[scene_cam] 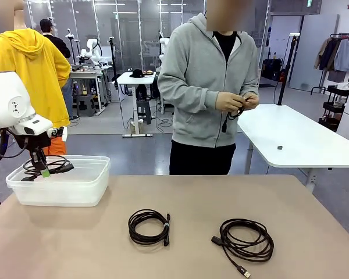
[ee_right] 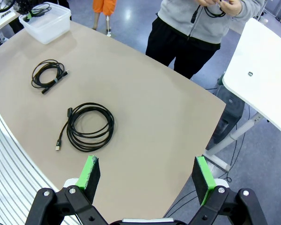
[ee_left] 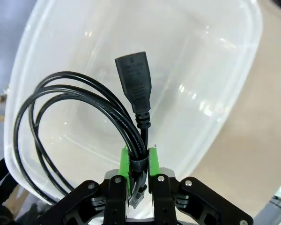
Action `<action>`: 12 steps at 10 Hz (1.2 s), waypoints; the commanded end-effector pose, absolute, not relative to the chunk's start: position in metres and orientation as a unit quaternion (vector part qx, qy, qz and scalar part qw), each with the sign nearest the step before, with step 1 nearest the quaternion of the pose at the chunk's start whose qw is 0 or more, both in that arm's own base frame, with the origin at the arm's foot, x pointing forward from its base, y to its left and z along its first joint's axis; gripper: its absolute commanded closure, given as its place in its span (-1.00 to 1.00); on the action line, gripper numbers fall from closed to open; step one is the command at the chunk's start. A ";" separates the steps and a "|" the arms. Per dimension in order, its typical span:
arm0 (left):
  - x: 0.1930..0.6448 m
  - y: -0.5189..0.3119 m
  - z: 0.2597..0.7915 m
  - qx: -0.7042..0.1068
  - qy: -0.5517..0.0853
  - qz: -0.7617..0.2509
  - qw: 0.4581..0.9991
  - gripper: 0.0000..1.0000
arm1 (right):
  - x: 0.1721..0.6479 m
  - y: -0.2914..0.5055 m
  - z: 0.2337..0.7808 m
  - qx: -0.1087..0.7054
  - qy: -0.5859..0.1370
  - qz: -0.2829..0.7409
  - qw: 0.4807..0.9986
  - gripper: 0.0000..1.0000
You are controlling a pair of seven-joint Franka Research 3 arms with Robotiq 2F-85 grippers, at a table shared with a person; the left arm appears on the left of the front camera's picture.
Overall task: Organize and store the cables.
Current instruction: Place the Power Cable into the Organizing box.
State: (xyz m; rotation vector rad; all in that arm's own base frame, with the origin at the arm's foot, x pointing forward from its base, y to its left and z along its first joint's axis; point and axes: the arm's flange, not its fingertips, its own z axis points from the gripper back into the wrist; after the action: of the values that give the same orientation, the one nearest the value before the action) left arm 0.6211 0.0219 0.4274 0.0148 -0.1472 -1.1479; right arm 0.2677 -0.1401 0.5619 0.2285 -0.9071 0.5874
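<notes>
Left pincer (ee_left: 139,161) clenched on coiled black cable (ee_left: 75,108), plug end up, over the clear tub (scene_cam: 75,192) at left of bench (ee_right: 145,103). Right pincer (ee_right: 147,176) released, fingers wide, high above bench. On bench: tight coil (scene_cam: 149,226) mid, looser coil (scene_cam: 244,239) to its right, well apart. Person's hands (scene_cam: 237,102) hold a fourth cable (scene_cam: 230,119)

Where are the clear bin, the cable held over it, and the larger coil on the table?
clear bin (scene_cam: 58,197): front view, on its front wall.
held cable (ee_left: 135,82): left wrist view, on its plug end.
larger coil (scene_cam: 244,223): front view, on the far arc of its loops.
</notes>
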 end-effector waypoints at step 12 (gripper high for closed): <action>0.647 0.019 0.404 -0.010 -0.119 -0.467 0.876 0.64 | 0.267 -0.141 0.562 0.107 -0.430 0.280 0.851 -1.00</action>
State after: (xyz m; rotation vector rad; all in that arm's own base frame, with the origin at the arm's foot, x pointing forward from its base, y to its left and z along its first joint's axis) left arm 0.6476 0.0215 0.4050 -0.0251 -0.2464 -0.9948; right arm 0.2677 -0.1401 0.5618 0.2285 -0.9070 0.5874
